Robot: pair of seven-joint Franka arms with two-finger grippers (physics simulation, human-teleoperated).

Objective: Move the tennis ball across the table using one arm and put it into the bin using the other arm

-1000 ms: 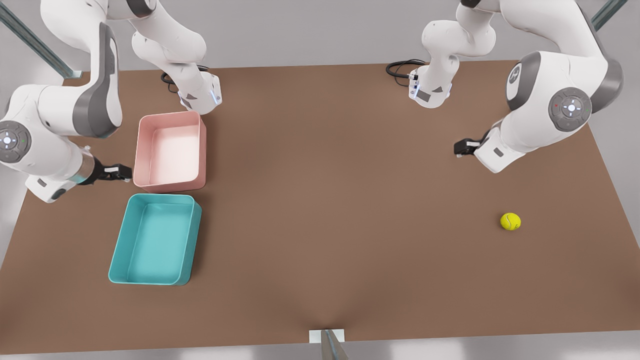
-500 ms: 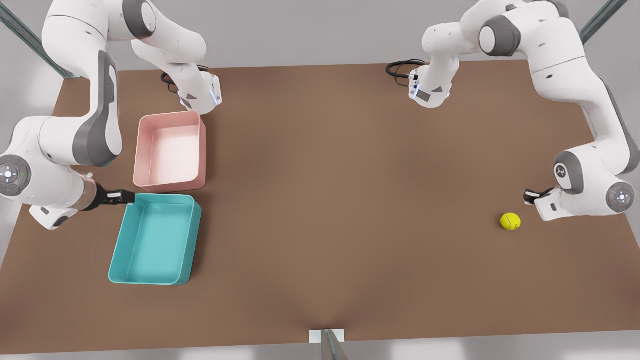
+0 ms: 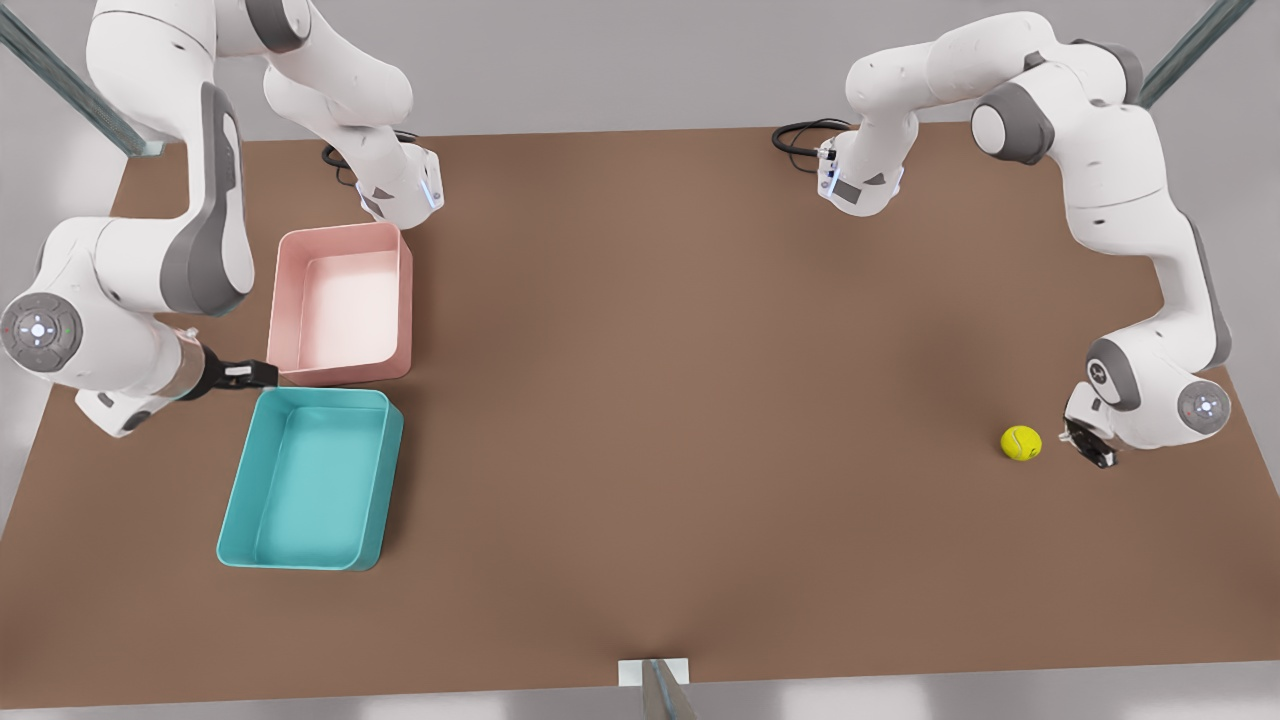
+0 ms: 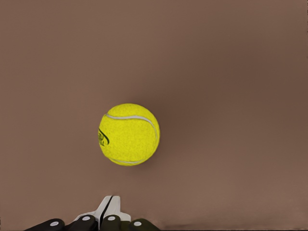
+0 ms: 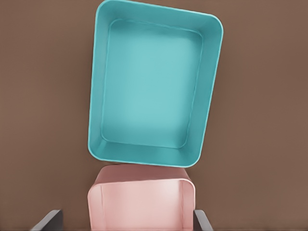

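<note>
The small yellow-green tennis ball (image 3: 1021,443) with a pale curved seam rests on the flat matte brown worktop (image 3: 680,380), out at about 4 o'clock from the worktop's middle in the front view, well apart from both tubs. The left tool (image 3: 1088,444) sits low just beside the ball, on the ball's 3 o'clock side in the front view, not touching it. In the left wrist view the ball (image 4: 129,134) lies just ahead of the tool's fingertips (image 4: 111,208), which are pressed together with only a thin line between them.

The teal rectangular open-topped plastic bin (image 3: 312,478) stands at about 8 o'clock from the worktop's middle, with nothing inside it. A pink rectangular plastic tub (image 3: 342,302) stands just beyond it toward 12 o'clock, their near ends almost meeting. The right tool (image 3: 252,375) hovers at the gap between the two tubs, on their 9 o'clock side. In the right wrist view the bin (image 5: 155,86) and the pink tub (image 5: 142,198) lie below the camera, and the tool's two fingers (image 5: 48,219) stand wide apart, one on each side of the pink tub, gripping nothing.
</note>
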